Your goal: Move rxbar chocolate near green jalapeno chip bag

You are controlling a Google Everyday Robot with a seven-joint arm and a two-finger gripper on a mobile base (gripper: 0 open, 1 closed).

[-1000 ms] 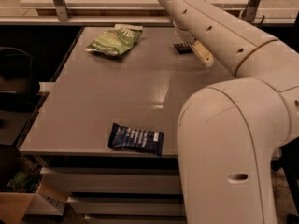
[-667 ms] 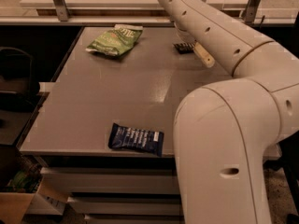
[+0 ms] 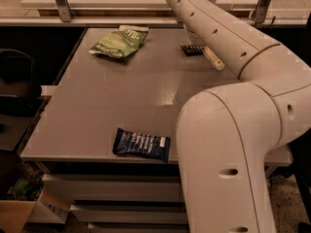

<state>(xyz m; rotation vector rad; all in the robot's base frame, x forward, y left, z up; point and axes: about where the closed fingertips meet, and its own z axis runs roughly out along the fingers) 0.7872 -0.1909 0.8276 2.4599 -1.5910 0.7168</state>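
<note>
The rxbar chocolate (image 3: 191, 49), a small black wrapper, lies at the table's far right, partly hidden by my arm. The green jalapeno chip bag (image 3: 118, 41) lies at the far left of the table (image 3: 97, 106), well apart from the bar. My gripper (image 3: 212, 58) is at the far right, right beside the rxbar and mostly hidden behind my own white arm (image 3: 218, 33). Only a pale tip of it shows just right of the bar.
A larger dark blue wrapper with white print (image 3: 141, 144) lies near the table's front edge. My arm's big white links (image 3: 228, 144) cover the table's right side. A rail and posts (image 3: 60, 4) run behind the table. Boxes (image 3: 19, 203) sit on the floor at the lower left.
My arm has shifted slightly near the rxbar. The bar, the chip bag and the blue wrapper have not moved.
</note>
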